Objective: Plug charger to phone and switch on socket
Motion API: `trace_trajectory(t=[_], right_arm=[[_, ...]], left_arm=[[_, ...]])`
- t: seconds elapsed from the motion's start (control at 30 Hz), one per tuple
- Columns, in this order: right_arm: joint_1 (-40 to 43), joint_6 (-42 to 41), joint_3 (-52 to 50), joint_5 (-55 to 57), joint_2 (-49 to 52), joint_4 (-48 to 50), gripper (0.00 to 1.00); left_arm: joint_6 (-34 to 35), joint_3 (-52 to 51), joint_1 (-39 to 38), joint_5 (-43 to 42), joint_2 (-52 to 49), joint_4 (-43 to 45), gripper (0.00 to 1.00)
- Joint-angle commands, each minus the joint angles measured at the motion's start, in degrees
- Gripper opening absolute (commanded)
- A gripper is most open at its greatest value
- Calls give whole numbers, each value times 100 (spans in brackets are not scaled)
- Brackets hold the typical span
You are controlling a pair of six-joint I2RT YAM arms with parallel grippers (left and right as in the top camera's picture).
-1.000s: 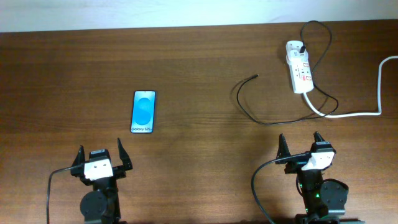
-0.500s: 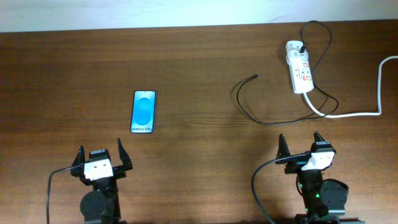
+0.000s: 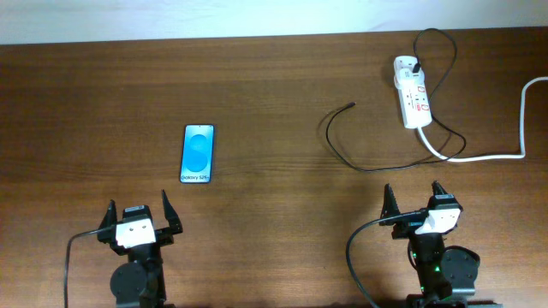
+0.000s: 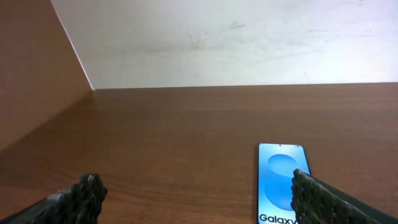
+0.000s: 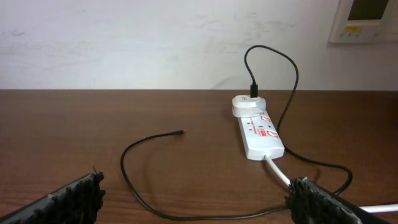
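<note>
The phone [image 3: 198,153] lies flat on the left half of the table, its bright blue screen up; it also shows in the left wrist view as the phone [image 4: 277,177], partly behind my right-hand finger. The charger [image 3: 339,152] is a thin black cable that loops from its free plug tip [image 3: 351,104] round to the white socket [image 3: 412,99] at the back right, where it is plugged in. My left gripper [image 3: 137,210] stands open near the front edge, short of the phone. My right gripper [image 3: 412,193] stands open, the cable loop [image 5: 134,186] lying ahead of it.
A thick white cord [image 3: 497,137] runs from the socket off the table's right edge. A light wall [image 5: 155,43] rises behind the table's far edge. A wall panel [image 5: 364,18] hangs at the upper right.
</note>
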State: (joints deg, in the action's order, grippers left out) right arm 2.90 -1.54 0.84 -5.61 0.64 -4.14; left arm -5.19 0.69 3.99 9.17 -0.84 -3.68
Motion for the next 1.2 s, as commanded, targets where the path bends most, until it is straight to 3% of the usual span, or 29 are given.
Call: trace_trajectory(t=[0.0, 0.8, 0.9, 1.0, 1.17], right_arm=[[-20, -46, -52, 28, -35, 7, 98], [-20, -46, -52, 31, -35, 7, 98], [-20, -46, -52, 31, -33, 7, 98], [-20, -46, -52, 28, -33, 7, 98], [-20, -46, -52, 31, -33, 7, 98]], left_arm=[[-114, -15, -9, -39, 37, -24, 99], [114, -9, -9, -302, 37, -2, 99], [481, 42, -9, -573, 33, -103, 99], [481, 195, -9, -1054, 20, -232, 99], [479, 798, -9, -1156, 13, -916, 99]])
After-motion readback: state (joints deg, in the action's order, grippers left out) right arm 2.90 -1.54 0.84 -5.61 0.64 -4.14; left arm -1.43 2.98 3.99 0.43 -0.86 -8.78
